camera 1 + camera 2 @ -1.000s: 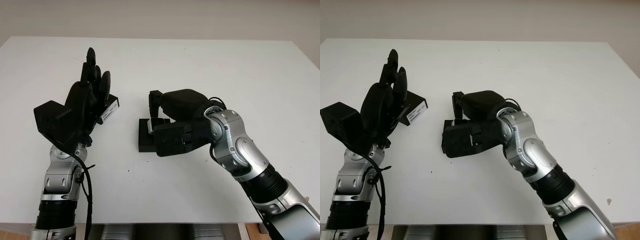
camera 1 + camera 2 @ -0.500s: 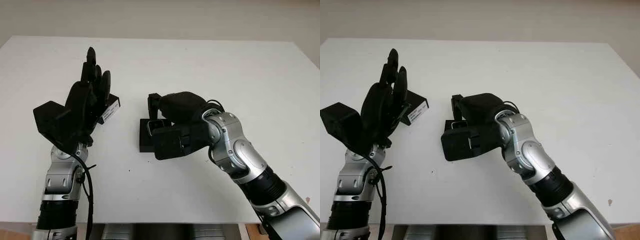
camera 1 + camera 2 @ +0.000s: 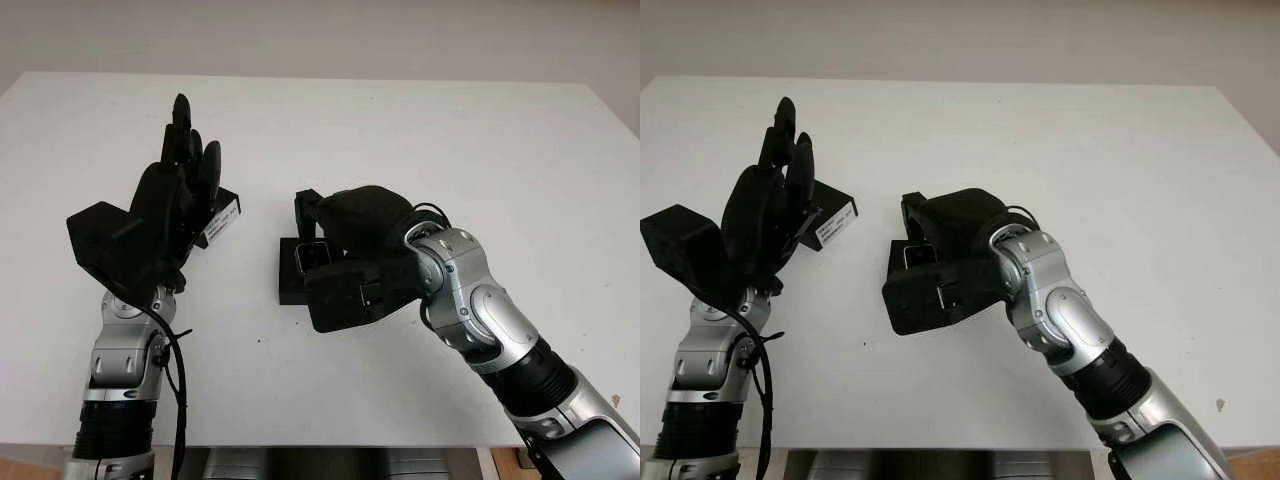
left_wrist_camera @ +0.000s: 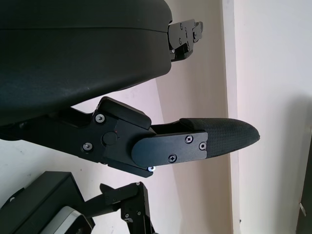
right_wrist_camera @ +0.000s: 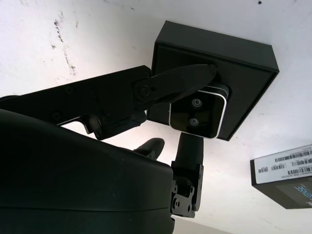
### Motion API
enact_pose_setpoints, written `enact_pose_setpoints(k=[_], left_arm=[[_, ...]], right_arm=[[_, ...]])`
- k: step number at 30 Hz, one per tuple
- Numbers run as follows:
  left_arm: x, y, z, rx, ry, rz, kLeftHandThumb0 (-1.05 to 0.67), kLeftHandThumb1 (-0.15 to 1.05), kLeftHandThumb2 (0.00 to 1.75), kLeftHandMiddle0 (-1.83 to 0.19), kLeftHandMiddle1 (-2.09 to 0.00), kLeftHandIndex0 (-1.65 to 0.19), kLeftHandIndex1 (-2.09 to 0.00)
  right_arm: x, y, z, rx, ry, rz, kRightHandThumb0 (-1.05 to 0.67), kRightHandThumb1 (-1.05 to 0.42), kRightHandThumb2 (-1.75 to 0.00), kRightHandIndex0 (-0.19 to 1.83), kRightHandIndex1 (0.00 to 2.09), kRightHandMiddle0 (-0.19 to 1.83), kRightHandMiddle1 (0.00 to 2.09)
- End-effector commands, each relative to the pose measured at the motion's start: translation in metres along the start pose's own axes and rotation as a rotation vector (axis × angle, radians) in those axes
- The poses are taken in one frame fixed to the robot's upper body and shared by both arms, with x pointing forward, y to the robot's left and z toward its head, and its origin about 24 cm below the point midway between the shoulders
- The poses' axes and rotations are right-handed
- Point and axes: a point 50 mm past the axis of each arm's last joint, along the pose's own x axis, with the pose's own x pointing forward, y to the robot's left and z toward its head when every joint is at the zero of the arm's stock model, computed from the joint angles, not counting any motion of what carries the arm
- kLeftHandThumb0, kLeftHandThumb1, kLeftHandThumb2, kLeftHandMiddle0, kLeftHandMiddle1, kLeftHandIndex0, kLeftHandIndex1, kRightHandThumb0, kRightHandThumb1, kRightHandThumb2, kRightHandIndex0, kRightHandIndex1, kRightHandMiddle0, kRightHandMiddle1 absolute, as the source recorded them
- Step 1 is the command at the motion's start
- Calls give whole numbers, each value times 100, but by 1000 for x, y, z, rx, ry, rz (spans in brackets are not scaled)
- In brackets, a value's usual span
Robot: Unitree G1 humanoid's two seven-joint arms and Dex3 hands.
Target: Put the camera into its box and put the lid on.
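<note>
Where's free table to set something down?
Bare table runs wide behind and to the right of the right hand, and along the near edge between both arms. Crowded: the centre, where that hand holds the camera over the box, beside the lid behind the raised left hand.

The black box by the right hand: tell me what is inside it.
The camera sits in the open black box, silver-edged, two small lenses showing. The right hand holds it there; one finger covers part of it. The box's floor beneath is hidden.
</note>
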Motion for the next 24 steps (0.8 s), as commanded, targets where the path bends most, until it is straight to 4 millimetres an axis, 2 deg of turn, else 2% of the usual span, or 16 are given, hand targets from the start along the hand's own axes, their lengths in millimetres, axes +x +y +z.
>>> enact_pose_setpoints(k=[1, 2, 5, 7, 9, 11, 19, 24], left_arm=[[1, 0, 7, 1, -28, 1, -83, 105, 53, 19, 0, 19, 0], [1, 0, 8, 4, -32, 2, -83, 105, 53, 19, 0, 19, 0], [1, 0, 8, 15, -40, 2, -82, 105, 53, 19, 0, 19, 0], [1, 0, 7, 4, -30, 0, -83, 105, 53, 19, 0, 19, 0], [1, 0, 7, -3, -27, -1, -83, 105, 52, 19, 0, 19, 0], [1, 0, 7, 6, -28, 1, -82, 105, 52, 19, 0, 19, 0], [0, 0, 7, 18, -38, -2, -82, 105, 53, 19, 0, 19, 0], [-1, 0, 7, 14, -33, 0, -82, 105, 53, 19, 0, 19, 0]], right_arm=[[-4, 0, -2, -27, 10, -10, -60, -97, -5, 20, 40, -19, 155], [-5, -1, -2, -32, 13, -16, -61, -96, -5, 20, 32, -16, 135], [-7, -5, -2, -26, 19, -37, -63, -94, -5, 16, 14, -8, 93], [-9, -8, -3, -18, 18, -49, -63, -93, -5, 12, 9, -5, 73], [-12, -12, -5, -10, 15, -62, -63, -92, -5, 4, 4, 0, 42], [-14, -15, -7, -1, 15, -65, -64, -93, -5, -1, 3, 2, 24], [-22, -27, -16, 14, 16, -94, -71, -92, -5, -11, 1, -7, 9], [-32, -38, -25, 127, -20, -128, -72, -91, -5, -14, 1, -10, 7]])
